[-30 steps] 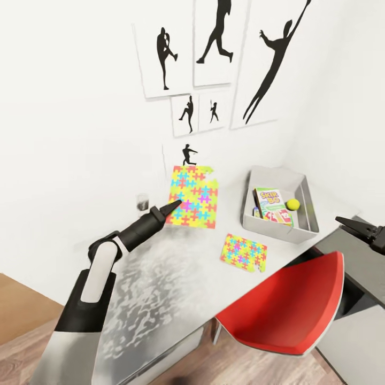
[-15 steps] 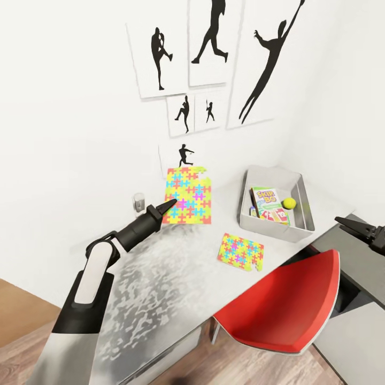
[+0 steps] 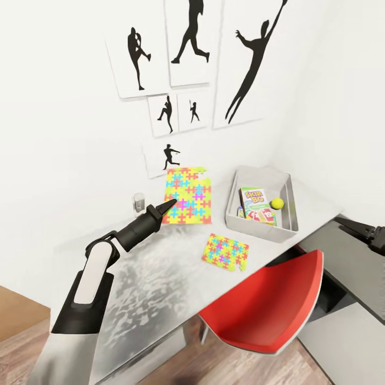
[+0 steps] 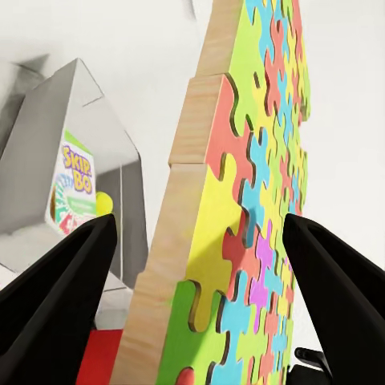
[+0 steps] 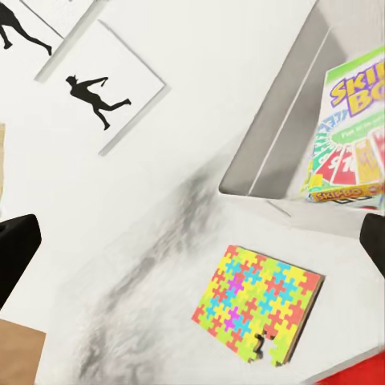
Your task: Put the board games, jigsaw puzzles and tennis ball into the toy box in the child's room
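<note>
My left gripper [image 3: 167, 205] is shut on one jigsaw puzzle [image 3: 188, 195], holding it upright above the table [image 3: 155, 272] near the wall. In the left wrist view the puzzle [image 4: 257, 160] stands edge-on between the two black fingers [image 4: 56, 305]. The other jigsaw puzzle [image 3: 225, 251] lies flat on the table in front of the toy box [image 3: 233, 199]. Inside the box are the Skip-Bo board game [image 3: 253, 197], another board game [image 3: 260, 216] and the tennis ball [image 3: 277, 203]. My right gripper [image 3: 357, 228] hovers open at the far right, apart from everything.
A red chair [image 3: 272, 315] sits pushed up to the table's front edge below the flat puzzle. The darker corner section [image 3: 347, 262] lies under my right arm. A small grey object [image 3: 139, 201] stands by the wall. Silhouette prints [image 3: 187, 43] hang above.
The whole view has shifted, so the camera moved. The held puzzle stays upright in my left gripper and sits slightly nearer the toy box.
</note>
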Controlling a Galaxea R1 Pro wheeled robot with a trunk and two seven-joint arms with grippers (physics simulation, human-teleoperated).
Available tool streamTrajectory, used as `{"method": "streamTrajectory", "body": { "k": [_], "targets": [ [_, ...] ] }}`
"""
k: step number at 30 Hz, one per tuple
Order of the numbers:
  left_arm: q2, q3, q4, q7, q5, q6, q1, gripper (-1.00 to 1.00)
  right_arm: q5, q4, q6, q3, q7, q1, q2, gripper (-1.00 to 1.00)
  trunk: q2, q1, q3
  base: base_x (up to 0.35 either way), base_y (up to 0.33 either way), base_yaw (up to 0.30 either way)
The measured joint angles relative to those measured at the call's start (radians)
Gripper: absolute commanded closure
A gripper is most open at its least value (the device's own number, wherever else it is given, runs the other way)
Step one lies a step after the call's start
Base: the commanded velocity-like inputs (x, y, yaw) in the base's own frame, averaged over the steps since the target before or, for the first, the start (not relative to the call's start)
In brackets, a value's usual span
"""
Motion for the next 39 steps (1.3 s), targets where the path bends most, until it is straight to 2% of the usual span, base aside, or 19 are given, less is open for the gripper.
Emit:
{"method": "streamTrajectory", "body": {
  "k": [9, 20, 30, 34, 39],
  "targets": [
    [-0.001, 0.001, -0.002, 0.001, 0.001, 0.000, -0.005, 1.00, 0.000, 0.000, 0.000, 0.008, 0.000, 0.000, 0.001, -1.00, 0.000, 0.000, 0.000, 0.000, -0.252, 0.130],
    [-0.007, 0.000, -0.004, 0.003, 0.000, 0.000, -0.007, 1.00, 0.006, 0.000, 0.000, 0.011, -0.003, -0.002, 0.006, -1.00, 0.000, 0.000, 0.000, 0.003, -0.039, 0.253],
    [-0.009, -0.001, -0.003, 0.006, -0.003, -0.001, -0.012, 1.00, 0.008, 0.000, 0.000, 0.010, -0.003, -0.001, 0.006, -1.00, 0.000, 0.000, 0.000, 0.159, -0.143, 0.064],
    [-0.012, -0.004, 0.005, 0.035, -0.005, -0.001, -0.024, 1.00, 0.008, 0.000, 0.000, 0.009, -0.003, -0.001, 0.006, -1.00, 0.000, 0.000, 0.000, 0.236, -0.204, 0.010],
    [-0.012, -0.031, 0.014, 0.064, -0.007, -0.003, -0.039, 1.00, 0.008, 0.000, 0.000, 0.008, -0.003, -0.001, 0.004, -1.00, 0.000, 0.000, 0.000, 0.155, -0.133, 0.003]
  ]
}}
